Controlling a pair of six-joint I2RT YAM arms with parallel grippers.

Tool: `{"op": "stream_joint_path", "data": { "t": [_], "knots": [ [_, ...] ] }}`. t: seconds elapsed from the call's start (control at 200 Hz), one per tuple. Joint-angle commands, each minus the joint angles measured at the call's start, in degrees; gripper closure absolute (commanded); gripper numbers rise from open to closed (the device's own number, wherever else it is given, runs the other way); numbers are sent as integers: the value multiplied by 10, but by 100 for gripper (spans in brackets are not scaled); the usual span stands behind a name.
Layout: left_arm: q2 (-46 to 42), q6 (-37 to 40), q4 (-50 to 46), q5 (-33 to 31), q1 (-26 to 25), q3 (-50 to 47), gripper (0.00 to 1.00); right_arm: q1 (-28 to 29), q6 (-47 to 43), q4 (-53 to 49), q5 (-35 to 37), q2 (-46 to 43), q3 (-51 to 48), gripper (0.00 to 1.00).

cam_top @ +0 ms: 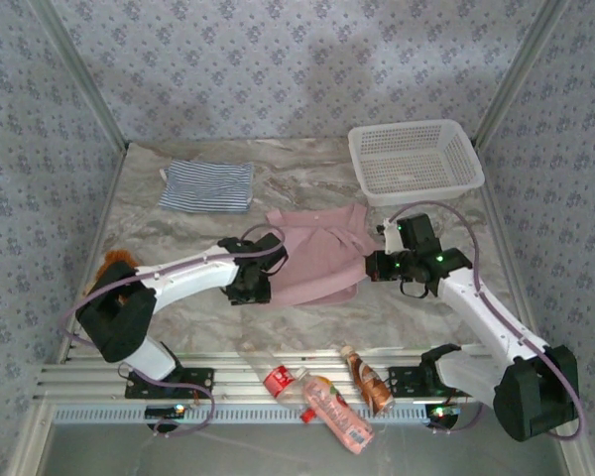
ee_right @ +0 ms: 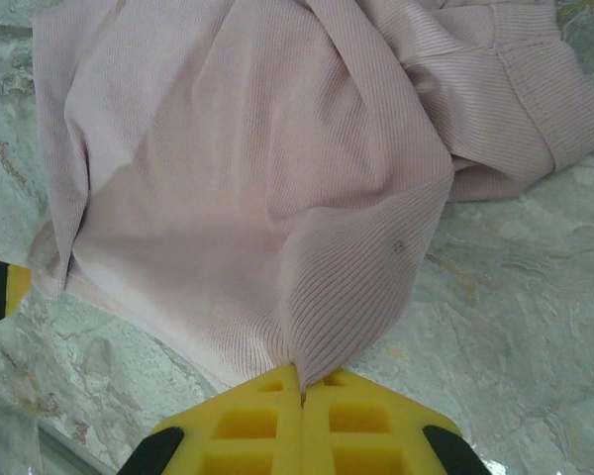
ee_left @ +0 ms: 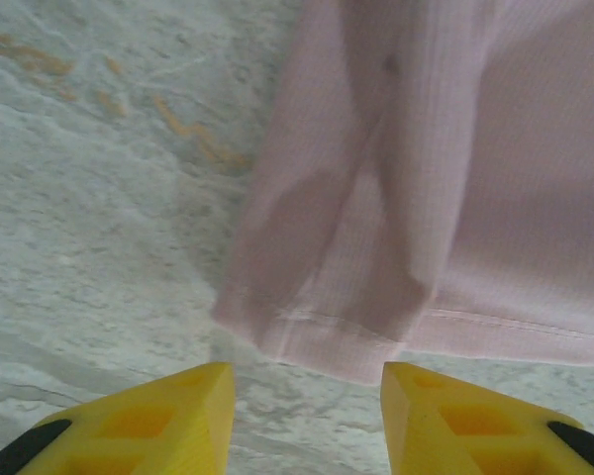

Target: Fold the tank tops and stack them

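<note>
The dusty pink tank top (cam_top: 317,258) lies rumpled in the middle of the marble table, between both arms. My right gripper (cam_top: 372,266) is shut on its right edge; in the right wrist view a pinch of ribbed pink cloth (ee_right: 238,178) runs into the closed yellow fingers (ee_right: 302,381). My left gripper (cam_top: 261,283) is at the top's left side. It stands open (ee_left: 307,381) with bare table between the fingers, and the pink hem (ee_left: 317,341) lies just beyond the tips. The striped tank top (cam_top: 207,185) lies folded flat at the back left.
A white lattice basket (cam_top: 415,159) stands at the back right. Three bottles (cam_top: 337,412) lie on the rail at the near edge between the arm bases. A brown plush toy (cam_top: 114,263) sits at the left edge. Patterned walls close in three sides.
</note>
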Motion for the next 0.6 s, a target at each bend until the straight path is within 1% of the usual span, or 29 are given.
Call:
{"op": "stream_joint_path", "data": {
  "t": [0.0,0.105,0.245,0.345,0.435,0.54,0.595],
  "knots": [
    [-17,35,-14,-4,19,0,58,-7,-3,-11,-6,-14,-10,100],
    [-7,52,28,41,24,-14,60,-10,-3,-10,-8,-12,-10,100],
    [17,67,51,60,26,-12,63,-11,-3,-8,-10,-10,-11,100],
    [38,73,31,49,36,-9,64,-13,-5,-10,-11,-12,-13,99],
    [38,79,41,51,41,-13,67,-15,-4,-11,-10,-15,-16,100],
    [47,91,25,38,45,-7,68,-17,-4,-11,-10,-15,-17,100],
    [48,92,32,44,48,-12,69,-18,-4,-11,-11,-15,-18,100]
  ]
}}
